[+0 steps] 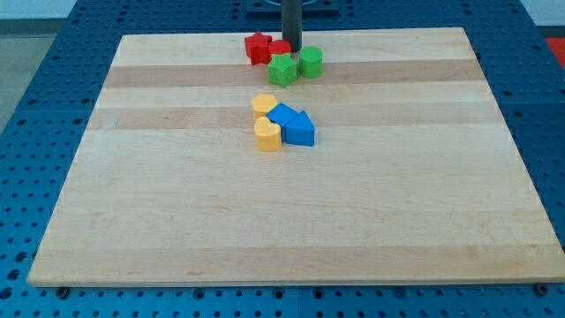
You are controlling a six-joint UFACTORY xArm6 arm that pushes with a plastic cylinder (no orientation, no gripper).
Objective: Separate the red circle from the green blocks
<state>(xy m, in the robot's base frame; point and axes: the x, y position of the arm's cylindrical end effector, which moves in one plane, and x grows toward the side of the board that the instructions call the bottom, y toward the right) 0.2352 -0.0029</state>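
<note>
Closest to the camera is the near edge of the wooden counter (pixel 291 281), with a big stretch of plain wood behind it. That gives lots of open room to slide things.

My arm ends in a dark rod, not a hand, so it holds nothing. My tip (pixel 291 50) is down on the counter near the view's top edge. It sits just to the right of the red circle (pixel 278 48), so close that I cannot tell if they touch.

The red circle is round, so it has no long side and does not point any way. Part of it hides behind a green block. On its left, touching it, is another red block (pixel 257 47) with a bumpy, star-like shape.

Just below my tip is a green star-like block (pixel 282 70), pressed up close under the red circle. A round green block (pixel 310 62) stands just beside it on the right.

This bunch is very near the far edge, with little room behind it.

Farther down, near the middle, a yellow heart block and a yellow hexagon block sit against a blue block (pixel 282 115) and a blue triangle (pixel 300 131).
</note>
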